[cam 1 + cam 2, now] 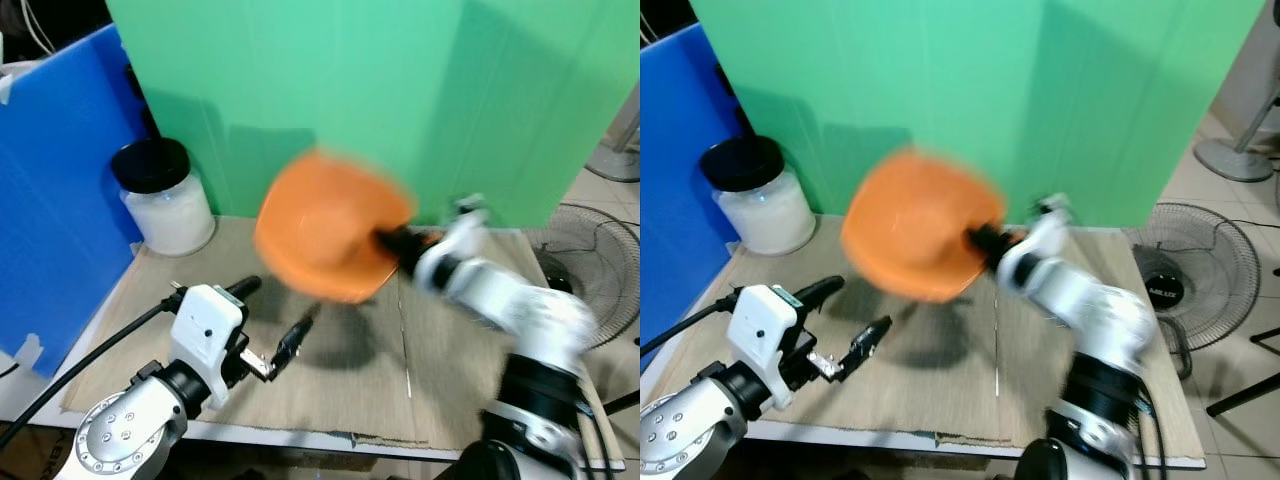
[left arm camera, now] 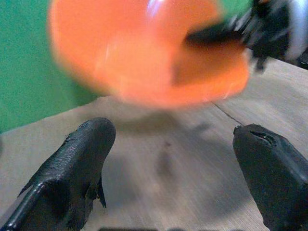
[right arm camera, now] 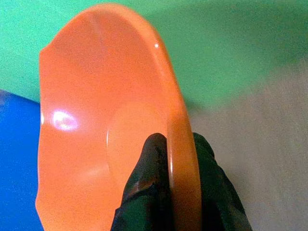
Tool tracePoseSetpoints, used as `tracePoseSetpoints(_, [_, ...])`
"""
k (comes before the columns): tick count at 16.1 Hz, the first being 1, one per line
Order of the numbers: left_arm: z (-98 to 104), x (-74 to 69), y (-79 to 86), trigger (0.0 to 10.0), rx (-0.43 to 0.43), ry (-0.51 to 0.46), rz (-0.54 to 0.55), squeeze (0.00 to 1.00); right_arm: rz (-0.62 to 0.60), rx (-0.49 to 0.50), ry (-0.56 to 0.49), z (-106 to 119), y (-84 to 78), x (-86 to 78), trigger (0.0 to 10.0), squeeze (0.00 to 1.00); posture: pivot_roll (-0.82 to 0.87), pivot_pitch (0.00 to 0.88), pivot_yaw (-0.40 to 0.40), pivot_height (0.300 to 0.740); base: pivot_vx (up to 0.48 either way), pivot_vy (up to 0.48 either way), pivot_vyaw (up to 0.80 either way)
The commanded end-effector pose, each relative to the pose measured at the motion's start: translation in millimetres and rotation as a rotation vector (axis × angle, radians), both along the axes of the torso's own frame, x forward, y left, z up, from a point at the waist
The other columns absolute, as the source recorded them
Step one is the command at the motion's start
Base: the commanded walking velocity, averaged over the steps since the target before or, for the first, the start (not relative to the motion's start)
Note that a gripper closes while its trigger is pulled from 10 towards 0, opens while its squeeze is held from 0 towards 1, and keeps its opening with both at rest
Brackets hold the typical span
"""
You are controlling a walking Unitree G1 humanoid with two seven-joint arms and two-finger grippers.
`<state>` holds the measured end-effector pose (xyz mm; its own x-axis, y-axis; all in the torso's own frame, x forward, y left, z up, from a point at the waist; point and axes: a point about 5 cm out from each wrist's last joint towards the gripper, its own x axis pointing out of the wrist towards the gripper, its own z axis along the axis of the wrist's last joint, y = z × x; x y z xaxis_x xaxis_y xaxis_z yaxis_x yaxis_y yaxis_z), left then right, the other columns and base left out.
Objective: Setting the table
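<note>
Holding the shallow orange plastic bowl (image 1: pixel 332 226) by its rim, my right end effector (image 3: pixel 169 159) has one black finger inside the lip and one outside, clamped on it. The bowl hangs in the air over the middle of the worktop (image 1: pixel 450 370), tilted steeply so its hollow faces left and toward me; it is blurred in both head views, so it is plainly swinging. My left end effector (image 1: pixel 275 322) is held well above the worktop at the near left, fingers spread wide and gripping nothing, with the bowl up and to its far right, apart from it. I judge the right arm must do the placing, levelling the bowl before lowering. The worktop is a tan fibrous mat. A white-filled glass jar with a black lid (image 1: pixel 163 195) stands far left, beside blue (image 1: pixel 55 190) and green (image 1: pixel 400 90) panels.
</note>
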<state>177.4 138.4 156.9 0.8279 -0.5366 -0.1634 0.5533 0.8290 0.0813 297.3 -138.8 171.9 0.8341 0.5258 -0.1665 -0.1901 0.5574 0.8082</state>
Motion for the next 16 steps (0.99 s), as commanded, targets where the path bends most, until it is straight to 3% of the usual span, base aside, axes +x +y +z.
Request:
tracePoseSetpoints(1, [0.2,2.3,4.3,10.0,0.016,-0.023,0.051,0.00,0.034,0.016,-0.189,28.6,-6.2,-12.5,10.0,0.00,0.01,0.000,0.049,0.740,0.000,0.000,0.00])
tracePoseSetpoints(2, [0.5,3.0,4.8,10.0,0.019,-0.034,0.068,0.00,0.047,-0.016,-0.231,32.6,-8.1,-18.2,10.0,0.00,0.01,0.000,0.049,0.740,0.000,0.000,0.00])
tracePoseSetpoints(3, [1.4,7.6,3.9,10.0,0.016,-0.065,0.121,0.00,0.024,-0.146,-0.295,33.2,-12.7,-29.6,10.0,0.00,-0.01,0.000,0.057,0.740,0.000,0.000,-0.73])
tracePoseSetpoints(5, [5.3,16.4,1.9,10.0,0.017,-0.132,0.183,0.00,-0.047,-0.267,-0.314,29.8,-17.0,-37.2,10.0,0.00,-0.02,0.000,0.057,0.740,0.000,0.000,-0.73])
tracePoseSetpoints(8, [11.7,22.7,-0.6,10.0,0.006,-0.202,0.234,0.00,-0.063,-0.323,-0.366,31.8,-11.6,-45.6,10.0,0.00,-0.03,0.000,0.051,0.740,0.000,0.000,-0.75])
tracePoseSetpoints(12, [6.7,15.2,-0.2,10.0,0.014,-0.198,0.276,0.00,-0.069,-0.360,-0.380,24.1,-10.7,-54.3,10.0,0.00,-0.02,0.000,0.036,0.740,0.000,0.000,-0.76])
tracePoseSetpoints(16, [7.5,18.7,2.5,10.0,0.012,-0.218,0.343,0.00,-0.161,-0.418,-0.423,26.5,-14.3,-49.0,10.0,0.00,-0.01,0.000,0.022,0.740,0.000,0.000,-0.77])
